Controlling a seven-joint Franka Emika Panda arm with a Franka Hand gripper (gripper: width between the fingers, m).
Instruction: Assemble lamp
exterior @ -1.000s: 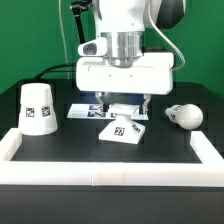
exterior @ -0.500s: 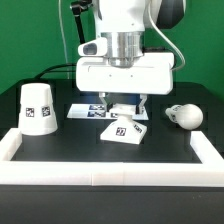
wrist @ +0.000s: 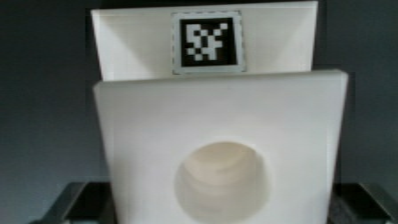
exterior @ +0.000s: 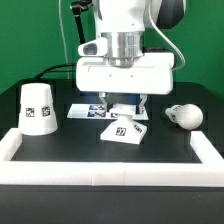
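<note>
The base point(wrist: 222, 130) is smooth white plastic with a satin sheen. The shade point(exterior: 37, 108) and bulb point(exterior: 185, 115) look alike. Each tag point(wrist: 208, 42) is matt print. My gripper point(exterior: 122, 107) housing is glossy white plastic. The table point(exterior: 90, 155) is matt black, the rail point(exterior: 100, 180) matt white.

1. A green wall point(exterior: 30, 40) is filling the whole back of the exterior view, plain and evenly coloured.
2. A black surface point(exterior: 100, 160) is spreading out in front of it, matte and taking only a faint sheen.
3. A white rail point(exterior: 110, 178) is running along the near edge of the surface and turning back along both sides, at the exterior view's left and right.
4. The marker board point(exterior: 85, 108) is lying flat toward the back of the surface, only partly showing.
5. Light is falling soft and even, casting short, weak shadows on the surface.
6. In the wrist view the surface is showing as a dark, blurred field.
</note>
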